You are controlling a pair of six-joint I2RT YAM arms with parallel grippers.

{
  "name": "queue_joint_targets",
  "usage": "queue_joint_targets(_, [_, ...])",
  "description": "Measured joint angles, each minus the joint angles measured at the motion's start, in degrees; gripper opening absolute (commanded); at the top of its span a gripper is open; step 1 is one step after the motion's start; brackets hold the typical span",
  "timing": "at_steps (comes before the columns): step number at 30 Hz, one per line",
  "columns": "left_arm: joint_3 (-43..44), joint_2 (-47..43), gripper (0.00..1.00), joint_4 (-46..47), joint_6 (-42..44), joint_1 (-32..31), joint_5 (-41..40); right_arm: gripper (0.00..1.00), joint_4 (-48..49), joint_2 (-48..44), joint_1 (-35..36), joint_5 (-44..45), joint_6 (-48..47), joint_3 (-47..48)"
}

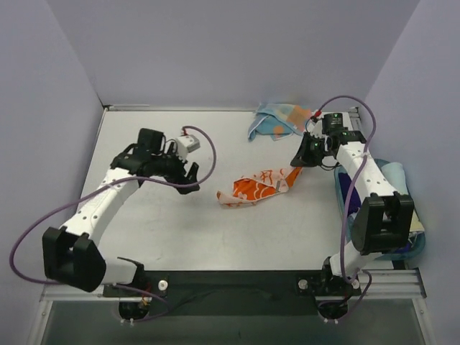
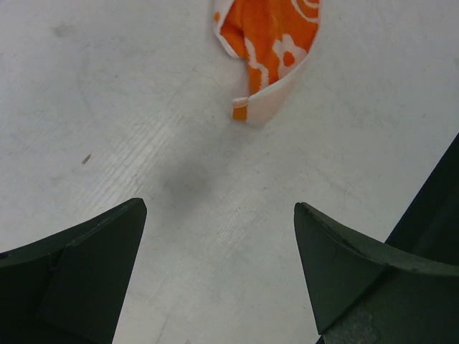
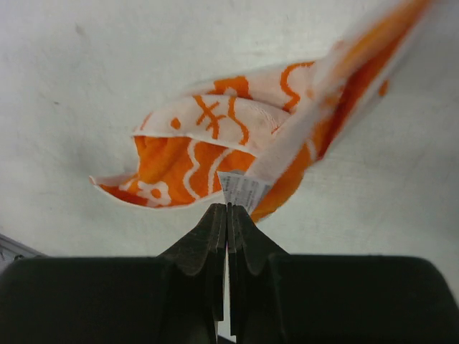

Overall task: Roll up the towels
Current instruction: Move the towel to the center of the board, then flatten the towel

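We see a white soft cloth towel with orange prints point(image 1: 259, 187) stretched across the middle of the grey table point(image 1: 180, 230), one corner clamped in the right gripper point(image 3: 228, 209). The left gripper point(image 2: 219, 208) hovers near its other end, jaws spread wide, grasping nothing. A crumpled light blue dotted towel point(image 1: 277, 121) lies by the back edge.

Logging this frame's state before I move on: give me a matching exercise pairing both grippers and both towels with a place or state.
1 left gripper
2 right gripper
3 orange towel
4 blue towel

A bunched at the far edge of the table
B open above bare table
C shut on a towel's end
D stretched across mid-table

Pairs: 1-B, 2-C, 3-D, 4-A
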Motion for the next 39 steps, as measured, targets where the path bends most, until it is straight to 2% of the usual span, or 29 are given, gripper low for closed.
queue_joint_targets(4, [-1.3, 5.7, 0.95, 3.3, 6.6, -10.8, -3.1, 0.00, 0.1, 2.0, -1.1, -0.5, 0.3, -5.9])
queue_joint_targets(7, [-1.9, 10.2, 0.95, 6.1, 11.1, -16.3, -5.0, 0.00, 0.6, 3.2, -2.9, -0.3, 0.6, -7.9])
queue_joint_targets(18, [-3.5, 19.2, 0.90, 16.9, 25.6, -22.0, -6.3, 0.00, 1.7, 3.7, -7.4, -0.3, 1.3, -8.3])
queue_joint_targets(20, [-4.3, 20.2, 0.83, 18.4, 27.9, -22.1, -6.3, 0.00, 1.7, 3.7, -7.4, -1.0, 1.3, -8.3])
queue_joint_targets(22, [-4.7, 21.4, 0.65, 19.5, 29.6, -22.1, -6.6, 0.00, 1.7, 3.7, -7.4, -2.2, 1.4, -8.3])
queue_joint_targets(23, [-4.9, 22.0, 0.47, 20.0, 30.4, -22.1, -6.9, 0.00, 1.7, 3.7, -7.4, -2.9, 1.4, -8.3])
queue_joint_targets(25, [-5.1, 22.9, 0.33, 20.3, 31.8, -22.1, -7.7, 0.00, 1.7, 3.6, -7.5, -4.3, 1.9, -8.2])
queue_joint_targets(26, [-5.5, 22.9, 0.22, 20.3, 32.5, -22.1, -8.0, 0.00, 1.7, 3.5, -7.6, -5.1, 2.3, -8.2])
queue_joint_targets(27, [-5.9, 22.7, 0.15, 20.2, 33.0, -22.1, -8.1, 0.00, 1.7, 3.3, -7.7, -5.9, 3.0, -8.2])
queue_joint_targets(28, [-6.7, 22.1, 0.00, 19.7, 33.7, -21.8, -8.0, 0.00, 1.8, 3.0, -7.8, -6.7, 3.7, -8.2])
queue_joint_targets(33, [-12.7, 11.4, 0.00, 13.5, 37.2, -17.6, -5.7, 0.00, 4.0, -1.6, -8.9, -8.2, 10.1, -8.2])
queue_joint_targets(39, [-17.4, -5.3, 0.00, 2.6, 45.8, -7.8, -3.0, 0.00, 6.9, -4.1, -9.2, -1.1, 18.5, -6.3])
